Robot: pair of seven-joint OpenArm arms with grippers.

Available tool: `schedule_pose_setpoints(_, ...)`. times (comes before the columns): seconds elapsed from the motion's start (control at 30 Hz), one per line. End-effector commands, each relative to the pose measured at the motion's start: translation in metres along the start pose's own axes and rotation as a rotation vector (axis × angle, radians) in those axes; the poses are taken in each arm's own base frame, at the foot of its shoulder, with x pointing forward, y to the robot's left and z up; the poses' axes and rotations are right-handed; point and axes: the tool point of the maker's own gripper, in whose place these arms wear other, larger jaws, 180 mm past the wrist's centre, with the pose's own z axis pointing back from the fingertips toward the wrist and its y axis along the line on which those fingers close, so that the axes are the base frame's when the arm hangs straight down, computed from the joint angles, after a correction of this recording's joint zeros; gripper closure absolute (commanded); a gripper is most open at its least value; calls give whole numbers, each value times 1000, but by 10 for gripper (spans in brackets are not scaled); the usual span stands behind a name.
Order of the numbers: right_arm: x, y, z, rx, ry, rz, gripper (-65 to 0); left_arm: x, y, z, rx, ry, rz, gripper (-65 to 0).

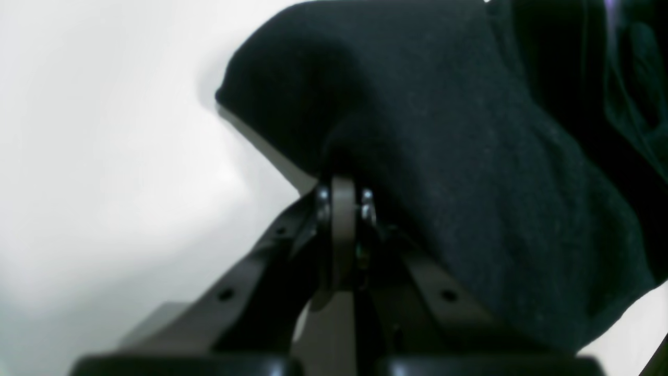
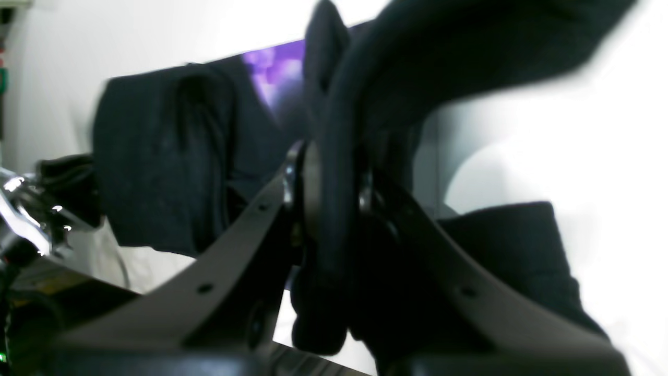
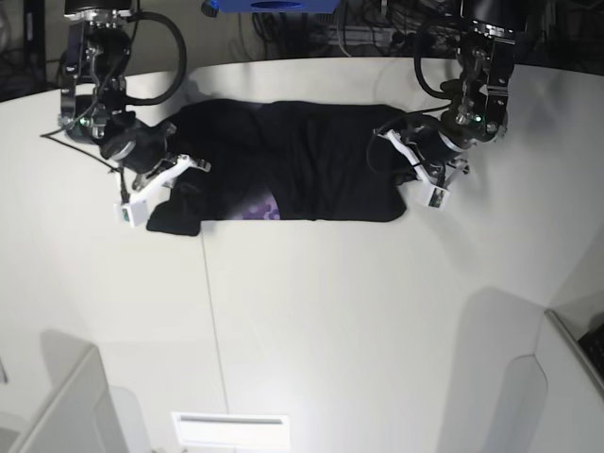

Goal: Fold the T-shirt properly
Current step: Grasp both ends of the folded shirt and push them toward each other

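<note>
Near edge of the white round-edged tabletop [image 3: 311, 311] is bare in the base view; all the work sits at the far side.

The large black short-sleeved cloth T-shirt [image 3: 311, 160] lies across the far part of the table as a long narrow band running left-right in the base view, with an arm at each end. A sliver of purple print [image 3: 257, 209] shows at the band's near edge, so the printed side looks mostly tucked in.

Right gripper [image 2: 334, 188]: jaws closed on a thick roll of black cloth, fabric pinched between the fingers and bulging above and below them. In the base view this end is bunched, with a sleeve [image 3: 175, 217] hanging toward the near side.

Left gripper [image 1: 344, 203]: jaws look closed, with the shirt's edge draped right over the tips. The cloth hides the contact, so probably a pinch, not certain. This end lies flatter and squarer.

Progress, my read: lengthwise folds look done, shirt reduced to a strip. Still left: the loose sleeve at the right arm's end needs tucking, then the crosswise fold end over end to bring the strip to a compact rectangle. Roughly mid-task.
</note>
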Motion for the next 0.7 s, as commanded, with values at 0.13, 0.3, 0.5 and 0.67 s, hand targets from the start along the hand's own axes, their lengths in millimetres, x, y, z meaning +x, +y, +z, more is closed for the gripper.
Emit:
schedule_pose_setpoints(0.13,-3,43,-1,90,-3,17,0,4,11,7,20,-1,-35,0)
schedule_pose_setpoints(0.3,-13,73,-6,162,11,13,0,4,25,14,45,17,-68,0)
schedule_pose_setpoints(0.5,-16,102,-10,232,2,-25,0,-8,31,20,56,48,-75,0)
schedule_pose_setpoints(0.67,-18,118,-11,271,0,-43,0,-17,35,19,93,88,-147,0)
